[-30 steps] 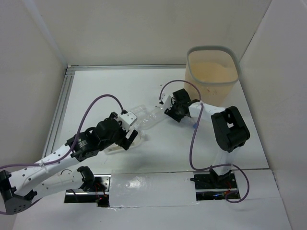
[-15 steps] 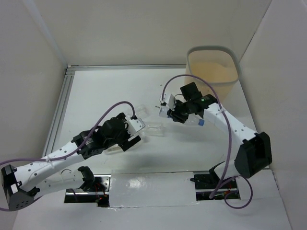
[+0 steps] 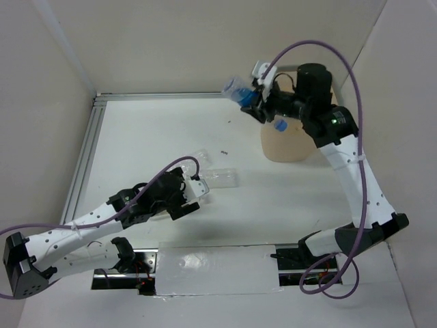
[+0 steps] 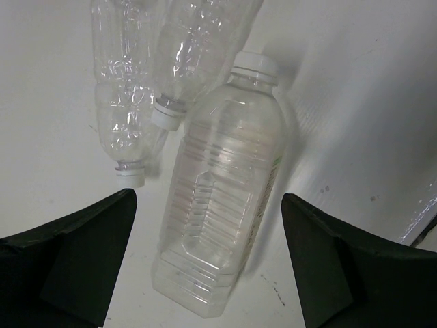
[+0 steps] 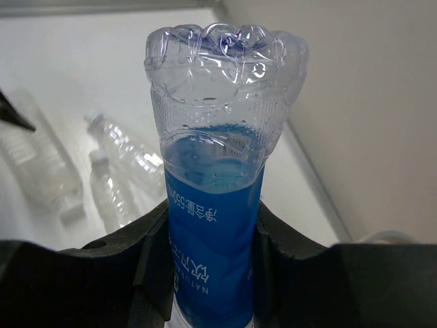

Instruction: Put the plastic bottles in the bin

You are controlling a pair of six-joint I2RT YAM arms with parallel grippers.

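Observation:
My right gripper (image 3: 258,104) is raised high beside the bin and is shut on the blue-labelled bottle (image 3: 238,88). In the right wrist view the gripper (image 5: 212,266) clamps the bottle's blue label (image 5: 215,225), with the clear base pointing away. The beige bin (image 3: 285,145) stands at the back right, mostly hidden by the right arm. My left gripper (image 3: 194,193) is open and low over the table. In the left wrist view it (image 4: 212,273) straddles the wide squarish bottle (image 4: 225,205), which lies flat. Two plain clear bottles (image 4: 123,89) (image 4: 198,48) lie just beyond.
White walls enclose the table on the left, back and right. A metal rail (image 3: 85,157) runs along the left edge. Small dark specks (image 3: 222,152) lie mid-table. The clear bottles lie on the table in the right wrist view (image 5: 126,157).
My right arm has lifted the blue-labelled bottle off the table, up and back to beside the bin. My left gripper has lowered slightly, staying open over the clear bottles.

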